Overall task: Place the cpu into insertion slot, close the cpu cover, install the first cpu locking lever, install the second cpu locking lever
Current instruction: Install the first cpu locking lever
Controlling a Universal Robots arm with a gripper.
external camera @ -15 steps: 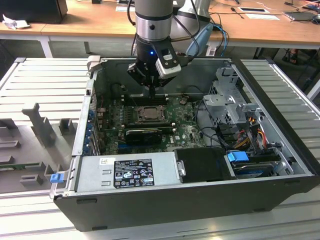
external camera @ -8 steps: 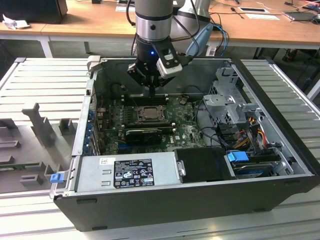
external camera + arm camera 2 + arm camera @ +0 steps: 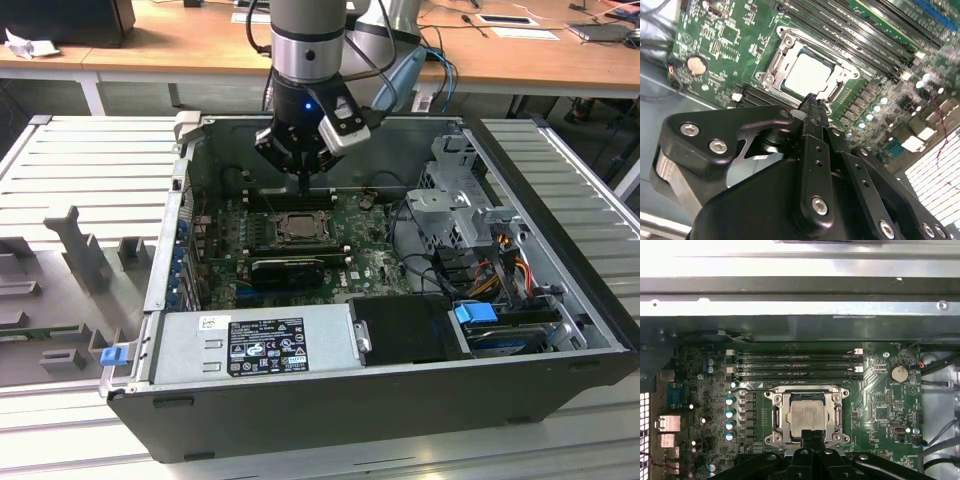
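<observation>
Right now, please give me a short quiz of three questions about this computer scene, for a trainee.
1. True or false: the chip sits on the green board, inside the metal frame.
2. The tip of the gripper is: A) beside the metal frame's edge; B) over the round battery; C) outside the case.
3. Fill in (flat or raised): the metal frame lies ___ around the chip.
Key: 1 true; 2 A; 3 flat.

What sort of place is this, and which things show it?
Probably a robotics lab: an open computer case on a slatted metal bench, a gripper by its cpu, wooden desks behind.
</observation>
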